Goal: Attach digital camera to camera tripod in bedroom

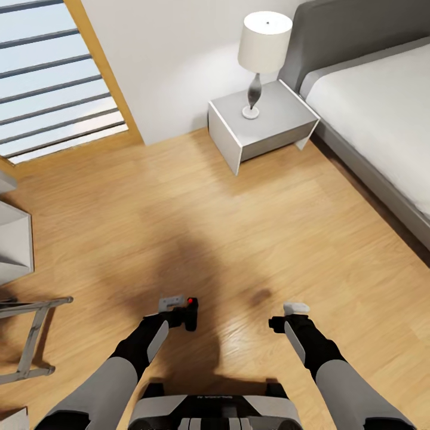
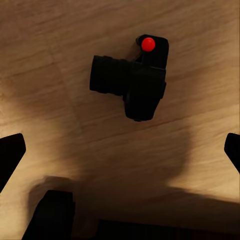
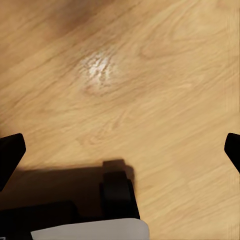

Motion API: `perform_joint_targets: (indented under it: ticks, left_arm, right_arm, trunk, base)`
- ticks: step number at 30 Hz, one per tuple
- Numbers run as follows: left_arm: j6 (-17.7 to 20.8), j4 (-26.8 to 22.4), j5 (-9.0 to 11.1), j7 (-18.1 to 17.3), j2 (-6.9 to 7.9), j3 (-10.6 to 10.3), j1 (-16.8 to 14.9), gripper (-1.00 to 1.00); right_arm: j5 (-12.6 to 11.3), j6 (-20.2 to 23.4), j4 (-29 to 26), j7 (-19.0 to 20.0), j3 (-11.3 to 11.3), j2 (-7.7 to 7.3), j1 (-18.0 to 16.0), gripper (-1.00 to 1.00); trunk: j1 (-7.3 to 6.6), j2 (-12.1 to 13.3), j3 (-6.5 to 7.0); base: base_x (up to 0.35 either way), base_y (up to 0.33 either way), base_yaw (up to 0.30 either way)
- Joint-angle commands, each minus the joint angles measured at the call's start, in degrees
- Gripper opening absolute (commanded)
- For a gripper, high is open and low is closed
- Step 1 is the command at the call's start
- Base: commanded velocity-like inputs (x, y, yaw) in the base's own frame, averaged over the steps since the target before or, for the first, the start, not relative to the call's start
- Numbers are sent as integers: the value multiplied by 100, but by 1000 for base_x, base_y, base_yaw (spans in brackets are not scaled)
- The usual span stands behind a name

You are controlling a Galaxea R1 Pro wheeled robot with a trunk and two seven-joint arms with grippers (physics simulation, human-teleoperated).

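Note:
The digital camera [image 1: 190, 313] is small and black with a red button, and in the head view it sits right at the tip of my left gripper [image 1: 177, 316]. In the left wrist view the camera [image 2: 132, 82] lies ahead over the wood floor, lens sideways, centred between the wide-apart fingers of the left gripper [image 2: 120, 150], which touch nothing. Whether it rests on the floor I cannot tell. My right gripper [image 1: 279, 324] hangs open over bare floor [image 3: 120, 75]. Silver legs of the camera tripod [image 1: 36, 334] reach in at the left edge; its head is cut off.
A white nightstand [image 1: 280, 119] with a table lamp [image 1: 260, 54] stands by the far wall beside the grey bed [image 1: 370, 107]. A slatted window [image 1: 54, 77] with a wooden frame fills the upper left. White shelf units [image 1: 15, 239] stand at the left.

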Motion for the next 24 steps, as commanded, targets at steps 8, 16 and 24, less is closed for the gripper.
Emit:
perform_joint_targets:
  ticks: [8,16,24]
  left_arm:
    - [38,12,51,49,5,-12,0,100]
    - [41,0,50,50,-10,-10,0,100]
    - [41,-3,53,45,-8,-10,0,100]
  right_arm:
    - [-83,45,-627,120,-32,-1,1,100]
    - [-106,107,-1156,692,-48,-11,0,100]
    - [-109,93,-1226,918,-56,-22,0,100]
  trunk:
    - [0,-2,-77]
    - [0,-2,-150]
    - [0,-2,-224]
  base:
    - [0,0,0]
    - [0,0,0]
    - [0,0,0]
